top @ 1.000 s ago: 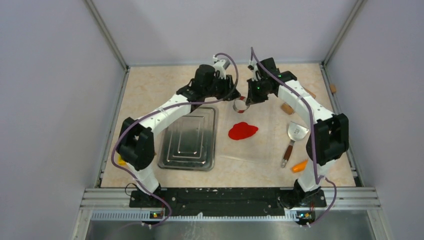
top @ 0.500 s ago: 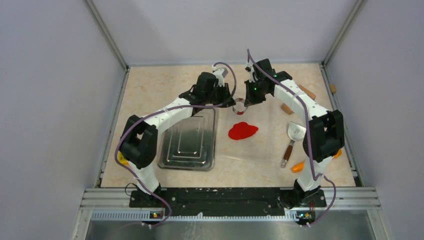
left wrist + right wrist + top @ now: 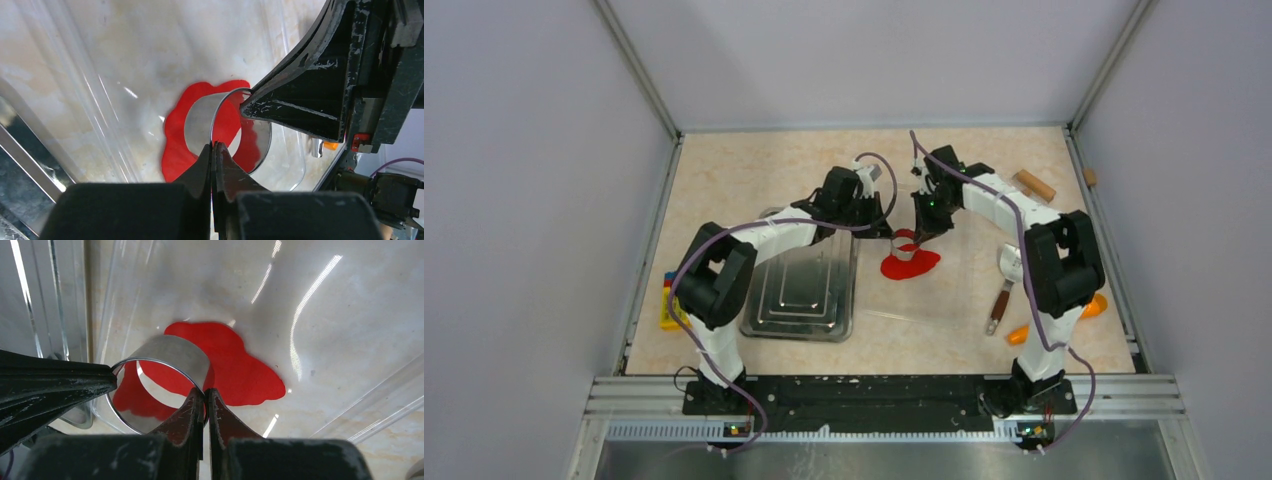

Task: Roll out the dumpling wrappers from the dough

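The dough (image 3: 914, 264) is a flat, irregular red sheet on a clear plastic film at the table's middle. A shiny metal ring cutter (image 3: 905, 242) sits over its far-left part. My left gripper (image 3: 888, 233) is shut on the ring's left wall, and my right gripper (image 3: 921, 232) is shut on its right wall. In the left wrist view the gripper (image 3: 212, 145) pinches the ring (image 3: 200, 122) over the dough (image 3: 175, 145). In the right wrist view the gripper (image 3: 205, 392) pinches the ring (image 3: 172, 352) with dough (image 3: 245, 375) beyond. I cannot tell if the ring touches the dough. No round wrapper shows.
A metal tray (image 3: 804, 285) lies left of the dough. A spatula (image 3: 1012, 272) and an orange carrot (image 3: 1024, 332) lie at the right, a wooden roller (image 3: 1034, 185) at the back right, a yellow item (image 3: 667, 300) at the left edge.
The right gripper, joined on the way by the left, has carried the ring cutter from the back of the table, toward the near side and down, to over the dough's far-left part.
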Robot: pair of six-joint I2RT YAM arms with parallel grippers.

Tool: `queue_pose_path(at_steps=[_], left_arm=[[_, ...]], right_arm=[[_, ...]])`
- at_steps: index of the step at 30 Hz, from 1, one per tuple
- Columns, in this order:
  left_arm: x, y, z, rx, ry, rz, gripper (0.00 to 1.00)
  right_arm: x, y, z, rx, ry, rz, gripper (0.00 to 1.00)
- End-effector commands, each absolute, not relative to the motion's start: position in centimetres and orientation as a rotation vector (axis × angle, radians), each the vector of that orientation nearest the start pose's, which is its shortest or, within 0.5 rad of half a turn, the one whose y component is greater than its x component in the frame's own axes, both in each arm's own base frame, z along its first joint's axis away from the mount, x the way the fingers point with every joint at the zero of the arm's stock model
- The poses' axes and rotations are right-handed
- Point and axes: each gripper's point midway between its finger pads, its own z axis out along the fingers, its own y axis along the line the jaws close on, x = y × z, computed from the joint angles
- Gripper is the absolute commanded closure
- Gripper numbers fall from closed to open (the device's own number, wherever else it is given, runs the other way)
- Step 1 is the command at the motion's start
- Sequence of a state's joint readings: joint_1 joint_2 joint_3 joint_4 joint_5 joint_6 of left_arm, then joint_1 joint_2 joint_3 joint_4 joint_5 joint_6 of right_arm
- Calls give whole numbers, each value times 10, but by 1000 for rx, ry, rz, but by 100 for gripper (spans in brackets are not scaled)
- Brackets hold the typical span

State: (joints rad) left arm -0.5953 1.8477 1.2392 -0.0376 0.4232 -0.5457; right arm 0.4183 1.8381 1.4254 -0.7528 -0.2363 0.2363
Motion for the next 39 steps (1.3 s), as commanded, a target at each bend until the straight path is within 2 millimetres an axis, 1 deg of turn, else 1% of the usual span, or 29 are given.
queue_pose_path(at_steps=[1,6,10,15,19,24,28,32,39], left_arm=[[344,-350,90,304,2404,-1088,100],[343,-352,88,312,2395,-1115,100],[341,-354,86,316,2397,-1131,100],[341,-356,85,319,2393,-1144,100],[337,-354,81,317,2405,-1143,100],[332,-353,78,325,2408,-1142,100],[327,-356,75,339,2413,-1147,100],[322,-359,72,353,2416,-1150,100],[323,-360,68,350,2422,-1139,99]], right_arm=[[350,226,89,-365,2723,580,100],[354,225,83,-354,2733,563,100],[350,221,75,-355,2760,533,100],[347,217,73,-357,2766,519,100],[342,213,68,-353,2781,492,100],[335,212,65,-366,2787,479,100],[333,213,62,-374,2789,466,100],[334,214,61,-378,2782,454,100],[337,214,58,-392,2775,436,100]])
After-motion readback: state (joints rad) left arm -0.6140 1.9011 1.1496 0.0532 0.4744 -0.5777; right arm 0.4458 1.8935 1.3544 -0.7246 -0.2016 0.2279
